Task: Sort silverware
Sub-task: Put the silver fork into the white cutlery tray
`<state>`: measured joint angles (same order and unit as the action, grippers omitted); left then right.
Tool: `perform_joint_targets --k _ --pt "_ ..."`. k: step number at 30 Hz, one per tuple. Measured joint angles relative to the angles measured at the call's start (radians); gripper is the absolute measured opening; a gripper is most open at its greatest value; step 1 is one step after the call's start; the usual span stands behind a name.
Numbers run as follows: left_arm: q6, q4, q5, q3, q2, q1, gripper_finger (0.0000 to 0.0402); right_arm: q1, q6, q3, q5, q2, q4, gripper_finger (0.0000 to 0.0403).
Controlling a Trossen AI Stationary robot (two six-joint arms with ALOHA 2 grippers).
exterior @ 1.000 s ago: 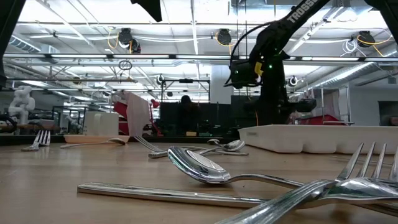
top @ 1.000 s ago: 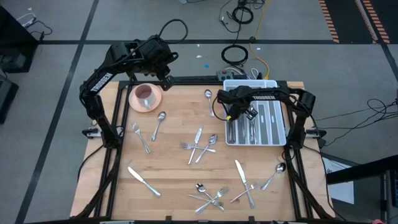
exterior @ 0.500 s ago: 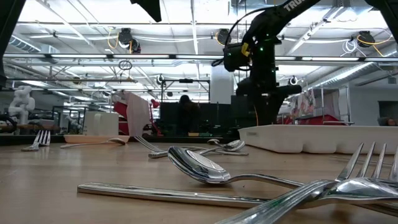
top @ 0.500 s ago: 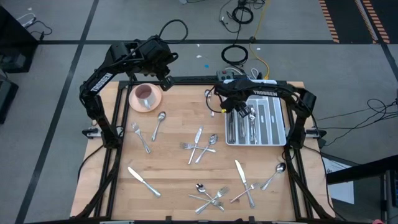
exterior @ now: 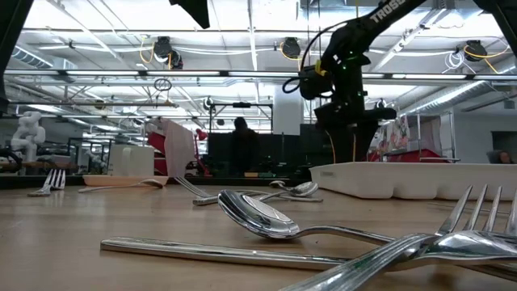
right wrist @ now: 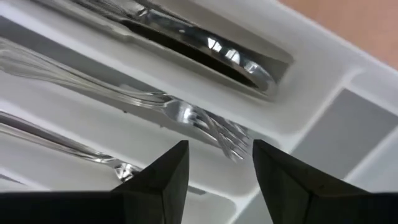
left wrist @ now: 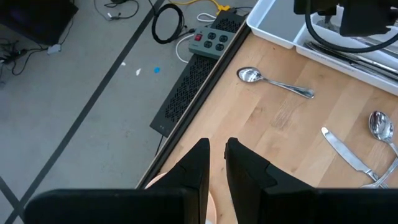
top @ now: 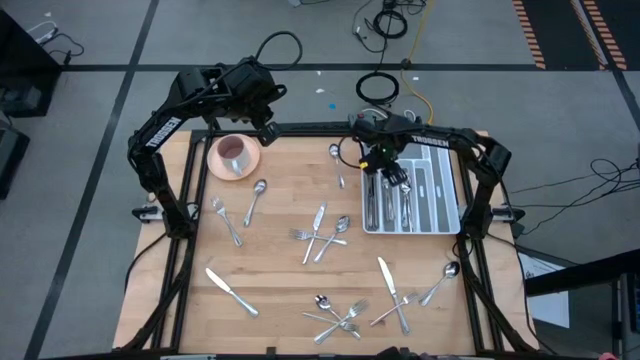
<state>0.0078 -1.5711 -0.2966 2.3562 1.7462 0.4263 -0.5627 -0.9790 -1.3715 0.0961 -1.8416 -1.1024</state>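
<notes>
The silverware lies scattered on the wooden table: a spoon near the far edge, a spoon and fork at the left, crossed pieces in the middle, and more along the near edge. More pieces lie in the white divided tray. My right gripper hangs open above the tray, pointing down. A fork lies in the compartment below its fingers, and a knife lies in the one beside it. My left gripper waits high over the table's far left corner, with a narrow empty gap between its fingers.
A pink cup on its saucer stands at the far left, below my left arm. A power strip and cables lie on the floor past the far edge. Bare wood shows between the scattered pieces, left of the tray.
My right gripper has risen over the tray and shifted a little toward the far edge, and its wrist has rolled. The pieces on the table and in the tray lie as before.
</notes>
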Motion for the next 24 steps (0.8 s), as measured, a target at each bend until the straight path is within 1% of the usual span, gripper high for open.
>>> perform_joint_targets --k 7,13,15,17,22,24 --pt "0.0 0.0 0.0 0.0 0.0 0.0 0.0059 0.012 -0.023 0.074 0.002 0.0 0.039 0.0169" --pt "0.0 0.0 0.0 0.0 0.0 0.0 0.0059 0.015 -0.036 0.15 0.011 0.0 0.132 0.0162" --pt "0.0 0.0 0.0 0.0 0.0 0.0 0.0059 0.017 -0.042 0.172 0.032 0.0 0.163 0.0146" --pt "0.0 0.0 0.0 0.0 0.0 0.0 0.0059 0.022 -0.057 0.191 0.066 0.0 0.18 0.0118" --pt "0.0 0.0 0.0 0.0 0.0 0.0 0.0059 0.028 -0.084 0.203 0.134 0.0 0.176 0.0019" --pt "0.0 0.0 0.0 0.0 0.0 0.0 0.0059 0.029 -0.079 0.202 0.141 0.0 0.169 0.001"
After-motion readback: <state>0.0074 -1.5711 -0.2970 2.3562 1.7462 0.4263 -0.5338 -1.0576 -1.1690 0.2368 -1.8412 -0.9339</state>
